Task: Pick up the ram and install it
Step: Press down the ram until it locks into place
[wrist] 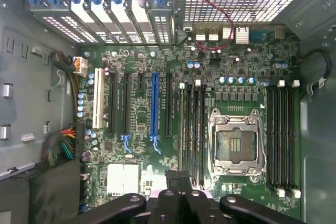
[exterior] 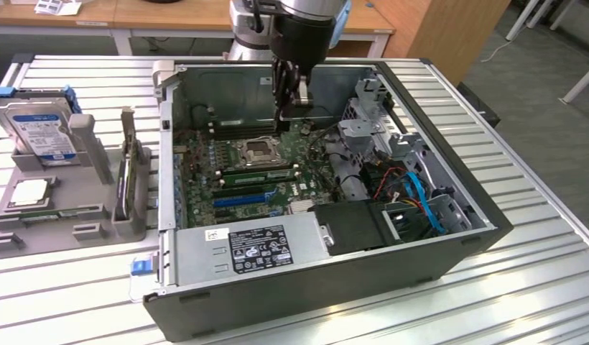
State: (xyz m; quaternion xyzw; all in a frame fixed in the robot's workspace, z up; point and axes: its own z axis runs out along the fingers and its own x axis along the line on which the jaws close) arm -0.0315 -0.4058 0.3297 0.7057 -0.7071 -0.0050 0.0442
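Note:
The ram (exterior: 261, 173) is a long green stick seated on edge in one of the black slots beside the empty CPU socket (exterior: 256, 149), inside the open computer case (exterior: 323, 302). My gripper (exterior: 292, 100) hangs above the end of the ram slots, beside the socket. It is shut with nothing between its fingers. In the wrist view the shut gripper (wrist: 178, 178) hovers over the end of the black slots (wrist: 193, 129) next to the CPU socket (wrist: 233, 142).
A grey fixture (exterior: 45, 215) at the exterior view's left holds a hard drive (exterior: 41, 133) and a thin dark strip standing in a rack (exterior: 131, 180). The case walls, power supply (exterior: 251, 248), drive cage (exterior: 371, 122) and cables (exterior: 419, 194) hem in the motherboard.

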